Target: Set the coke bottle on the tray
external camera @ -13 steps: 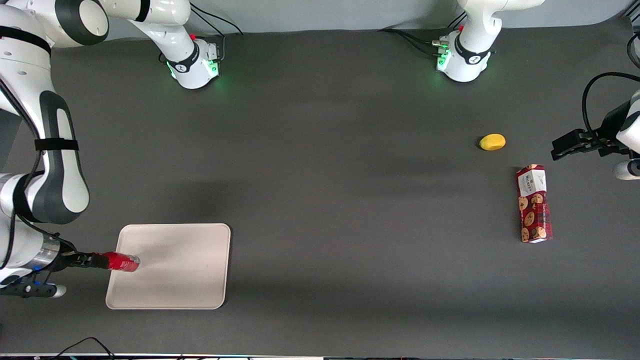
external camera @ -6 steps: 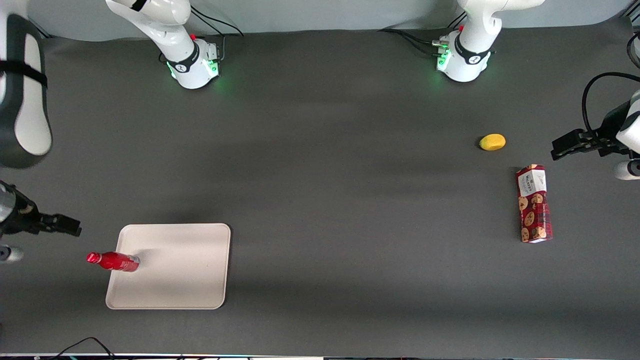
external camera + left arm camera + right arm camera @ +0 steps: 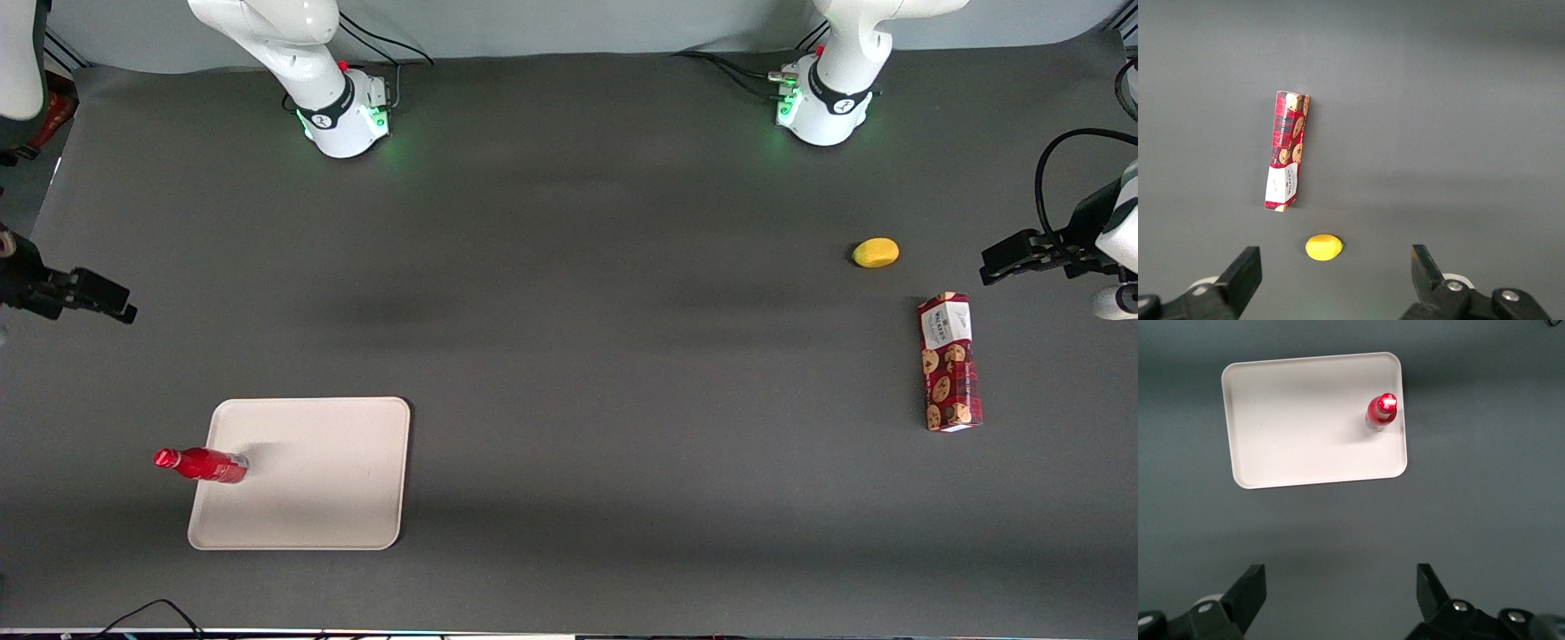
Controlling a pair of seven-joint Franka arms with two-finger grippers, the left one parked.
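Observation:
The coke bottle, small and red with a red cap, stands upright on the cream-white tray, close to the rim at the working arm's end of the table. My gripper hangs high above the table at that same end, farther from the front camera than the tray and well apart from the bottle. It is open, with only bare grey table showing between its fingers.
A long red cookie box lies toward the parked arm's end of the table. Beside it, farther from the front camera, lies a small yellow fruit. The two arm bases stand along the table's back edge.
My gripper drew away upward and farther from the front camera. The bottle stays standing on the tray.

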